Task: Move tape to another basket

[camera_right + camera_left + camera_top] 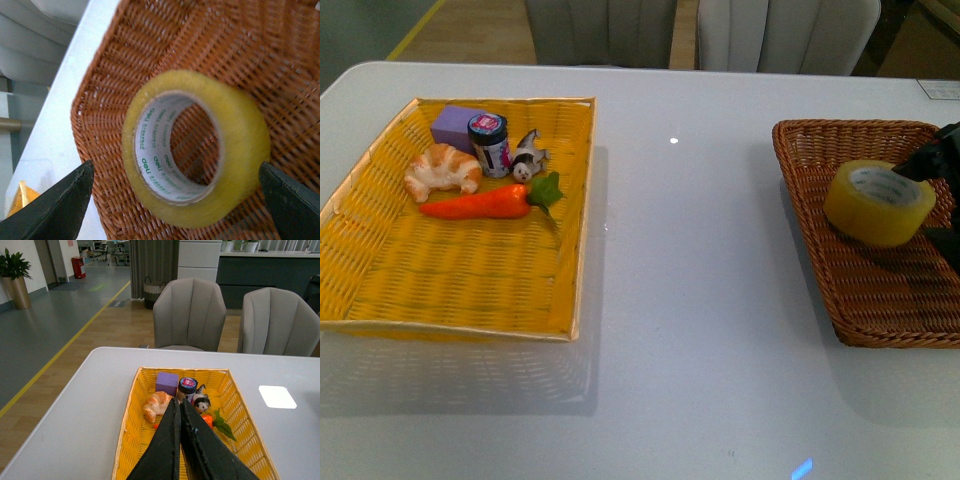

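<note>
**Tape in the brown basket, right hand spread around it**

On the white table, a yellow basket lies at 9 o'clock. It holds a croissant, a carrot, a purple block, a jar and a small toy, all bunched toward its 12 o'clock end. The left hand is held back short of that basket with its fingers pressed together. At 3 o'clock is the brown basket. The tape lies tilted inside it, toward 12 o'clock. The right hand is spread wide, one finger on each side of the roll, not pinching it.
</note>
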